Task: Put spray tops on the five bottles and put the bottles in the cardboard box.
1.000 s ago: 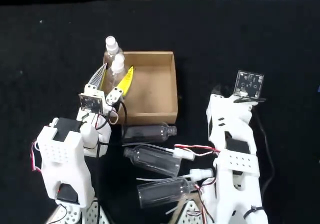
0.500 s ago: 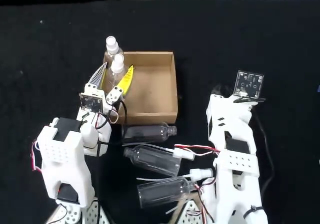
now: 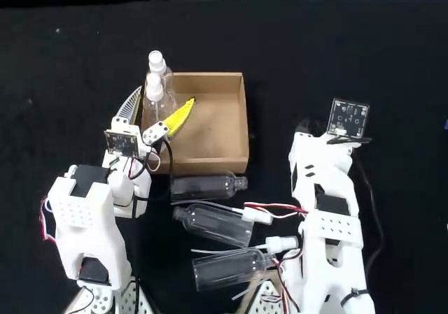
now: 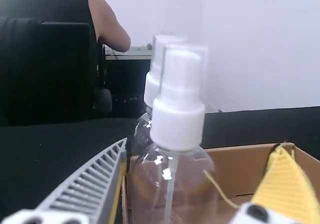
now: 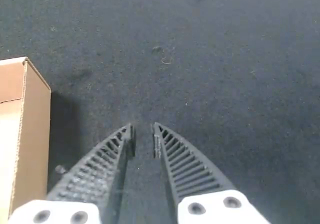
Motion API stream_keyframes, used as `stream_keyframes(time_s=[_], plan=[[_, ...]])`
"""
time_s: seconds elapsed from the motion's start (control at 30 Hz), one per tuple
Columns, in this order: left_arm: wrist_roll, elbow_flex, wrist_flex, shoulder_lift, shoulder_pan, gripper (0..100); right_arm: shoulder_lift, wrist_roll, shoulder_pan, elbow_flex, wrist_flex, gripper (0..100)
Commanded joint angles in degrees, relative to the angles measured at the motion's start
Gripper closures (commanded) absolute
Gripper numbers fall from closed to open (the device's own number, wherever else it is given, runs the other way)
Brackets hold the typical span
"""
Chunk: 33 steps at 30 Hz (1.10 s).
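black cloth (image 3: 364,48) is covering your whole table, and the cardboard box (image 3: 210,165) is sitting open-topped a little toward 9 o'clock from the middle. two bottles are standing upright at the box's 10 o'clock corner, one right behind the other, and they appear to be just inside its 9 o'clock wall. these are the near bottle (image 3: 155,105) and the far bottle (image 3: 159,69), and each is wearing a white spray top.

your left gripper (image 3: 165,95) is coming in from 7 o'clock with its fingers spread apart. the grey finger (image 3: 130,105) is hanging outside the box wall at the near bottle's 9 o'clock. the yellow finger (image 3: 179,112) is sitting over the box floor at its 3 o'clock. your left wrist view is showing a gap on either side of that bottle, so nothing is being squeezed.

three more bottles are lying on the cloth at 6 o'clock from the box. the uncapped bottle (image 3: 206,186) is lying just beside the box's front wall. the second lying bottle (image 3: 213,224) and the third lying bottle (image 3: 231,268) are each lying with a white spray top close by, one spray top (image 3: 257,216) and another spray top (image 3: 281,244). you cannot tell whether either is screwed on.

your right arm (image 3: 325,188) is sitting folded at 4 o'clock from the box. your right gripper (image 5: 143,133) is hovering over bare cloth with its fingers drawn almost together and nothing between them.
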Motion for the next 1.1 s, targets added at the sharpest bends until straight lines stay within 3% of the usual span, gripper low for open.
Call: stream_keyframes(time_s=[0.0, 0.2, 0.4, 0.8, 1.07], plan=[[0.1, -2.2, -1.4, -1.0, -0.2, 62, -1.1, -0.4, -0.3, -0.2, -1.7, 94.6], [0.3, -1.6, -1.5, -3.3, -0.7, 62, -1.1, -0.4, -0.3, -0.2, -1.7, 94.6], [0.2, 5.8, 0.5, -17.7, 0.0, 62, -1.1, -0.4, -0.4, -0.2, -1.7, 94.6], [0.2, 18.2, 35.4, -50.0, -1.9, 62, -1.1, -0.4, -0.4, -0.1, -1.7, 94.6], [0.6, 21.1, 65.8, -74.5, -2.2, 62, -1.1, -0.4, -0.4, -0.1, -1.7, 94.6]])
